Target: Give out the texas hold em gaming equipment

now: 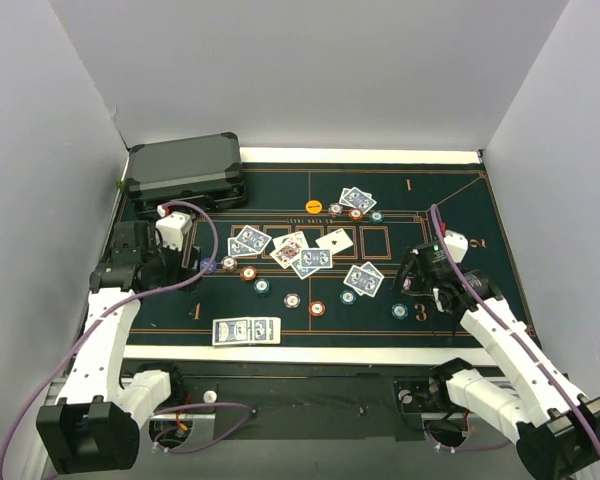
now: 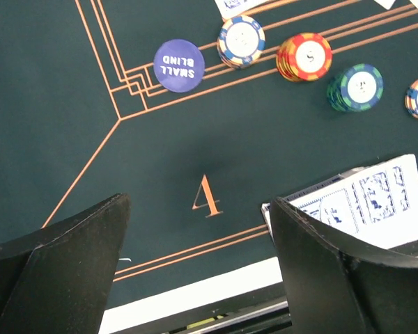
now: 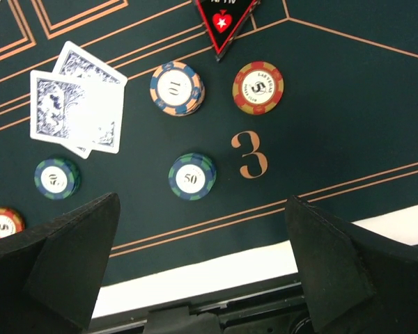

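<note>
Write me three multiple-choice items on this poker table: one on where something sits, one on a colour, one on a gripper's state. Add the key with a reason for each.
1. In the top view, where does the dark grey case stand on the mat?
A. At its near right corner
B. At its far left corner
C. In its middle

2. What colour is the SMALL BLIND disc?
A. Orange
B. White
C. Purple

3. How does the right gripper stand?
A. Open, holding nothing
B. Shut on a card
C. Shut on a chip

Key:
1 B: the case lies at the far edge, beyond the left arm.
2 C: the left wrist view shows a purple disc with white lettering.
3 A: its fingers stand wide apart with only bare mat between them.
</note>
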Controlling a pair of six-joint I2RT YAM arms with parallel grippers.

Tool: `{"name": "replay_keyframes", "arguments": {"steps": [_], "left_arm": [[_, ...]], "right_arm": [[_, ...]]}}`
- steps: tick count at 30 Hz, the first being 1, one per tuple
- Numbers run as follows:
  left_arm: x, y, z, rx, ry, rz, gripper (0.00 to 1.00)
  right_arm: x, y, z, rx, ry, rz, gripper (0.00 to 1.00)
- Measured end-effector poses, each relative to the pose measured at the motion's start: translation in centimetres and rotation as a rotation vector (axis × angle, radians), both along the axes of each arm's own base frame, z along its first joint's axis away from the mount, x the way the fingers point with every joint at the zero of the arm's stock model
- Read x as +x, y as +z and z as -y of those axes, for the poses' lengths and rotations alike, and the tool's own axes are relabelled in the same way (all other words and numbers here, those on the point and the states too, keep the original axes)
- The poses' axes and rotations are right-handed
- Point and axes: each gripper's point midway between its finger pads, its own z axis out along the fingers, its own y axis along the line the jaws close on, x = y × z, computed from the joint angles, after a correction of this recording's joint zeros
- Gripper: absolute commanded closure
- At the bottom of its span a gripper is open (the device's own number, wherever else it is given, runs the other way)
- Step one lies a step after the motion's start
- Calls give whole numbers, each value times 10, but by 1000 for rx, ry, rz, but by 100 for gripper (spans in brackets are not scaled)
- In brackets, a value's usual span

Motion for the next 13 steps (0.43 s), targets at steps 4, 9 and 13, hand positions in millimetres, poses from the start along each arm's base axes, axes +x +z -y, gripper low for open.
{"name": "replay_keyframes", "arguments": {"steps": [4, 9, 13], "left_arm": [[15, 1, -6, 2, 46, 29, 8], [32, -7, -11, -4, 87, 24, 8], [41, -17, -15, -15, 116, 1, 8]], "right_arm": [[7, -8, 6, -18, -19, -17, 0], [17, -18, 9, -26, -21, -50, 0], [26, -20, 11, 4, -34, -44, 0]]}}
